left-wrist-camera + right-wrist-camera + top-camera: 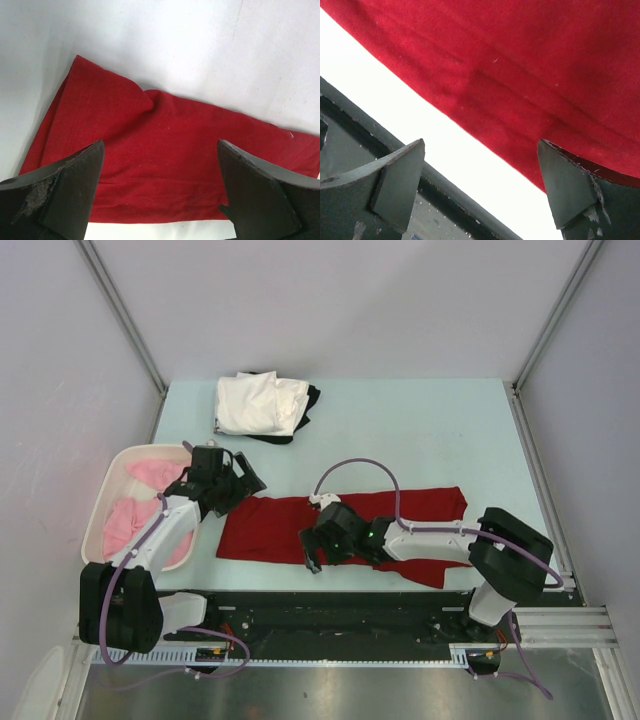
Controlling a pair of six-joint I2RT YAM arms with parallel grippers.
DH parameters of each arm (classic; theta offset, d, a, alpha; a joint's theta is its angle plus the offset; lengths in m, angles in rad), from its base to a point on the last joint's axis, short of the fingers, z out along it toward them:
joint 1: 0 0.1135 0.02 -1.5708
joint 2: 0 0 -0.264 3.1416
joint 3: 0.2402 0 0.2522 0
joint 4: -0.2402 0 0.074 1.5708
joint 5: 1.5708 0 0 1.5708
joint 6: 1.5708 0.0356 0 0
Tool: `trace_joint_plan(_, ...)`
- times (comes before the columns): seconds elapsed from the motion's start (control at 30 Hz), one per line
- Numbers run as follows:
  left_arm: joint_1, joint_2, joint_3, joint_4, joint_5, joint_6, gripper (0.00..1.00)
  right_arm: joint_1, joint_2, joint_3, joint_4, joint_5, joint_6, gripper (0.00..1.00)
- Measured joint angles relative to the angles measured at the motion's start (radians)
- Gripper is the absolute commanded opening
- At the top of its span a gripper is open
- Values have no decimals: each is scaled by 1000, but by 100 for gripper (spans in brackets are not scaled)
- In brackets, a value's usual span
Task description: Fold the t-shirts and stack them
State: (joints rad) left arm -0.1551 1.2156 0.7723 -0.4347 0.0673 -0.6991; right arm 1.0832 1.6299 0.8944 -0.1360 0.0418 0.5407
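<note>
Top external view, read left to right. A white basket [98, 525] sits at the left edge of the pale counter [430, 430] and holds crumpled pink t-shirts [150, 475]. Just right of the basket, the left end effector [240, 490] hangs over the left end of the dark red t-shirt [265, 530], its fingers spread wide and gripping nothing. In the upper left-centre of the frame, a folded white t-shirt [255, 402] lies on a black t-shirt [308, 405], well apart from both arms. The dark red t-shirt lies as a long flat strip across the lower centre of the frame. The right end effector [312, 548] is at the strip's near edge, and its arm crosses the cloth's right portion.

Left wrist view: the left end effector [160, 145] is spread, with the dark red t-shirt [125, 120] wrinkled below it on the counter [200, 40].

Right wrist view: the right end effector [481, 145] is likewise spread and empty. The dark red t-shirt [530, 60] fills the upper right, a band of counter [420, 130] runs below its hem, and a dark rail [350, 135] occupies the lower left. Whether the fingers touch the cloth cannot be told.
</note>
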Motion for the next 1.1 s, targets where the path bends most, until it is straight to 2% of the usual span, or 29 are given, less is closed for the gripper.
trace_joint_plan(0.17,0,0,0,0,0,0,98,32,-62,0,-42,78,0,100)
trace_joint_plan(0.3,0,-2,0,-1,6,2,98,-13,-180,0,-92,201,6,100)
trace_joint_plan(0.37,0,-2,0,-1,18,3,98,-87,-238,3,-125,262,16,100)
trace_joint_plan(0.47,-6,-2,0,0,28,10,98,-282,-278,14,-179,331,47,100)
trace_joint_plan(0.63,-34,-2,-10,6,47,11,98,-615,-286,-25,-233,345,94,100)
trace_joint_plan(0.77,-43,-1,-37,10,68,10,98,-779,-312,-89,-280,336,142,100)
trace_joint_plan(0.9,-58,-1,-55,14,79,8,98,-866,-385,-137,-355,302,214,100)
trace_joint_plan(1.1,-93,-6,-93,45,108,-8,98,-834,-583,-206,-498,254,339,100)
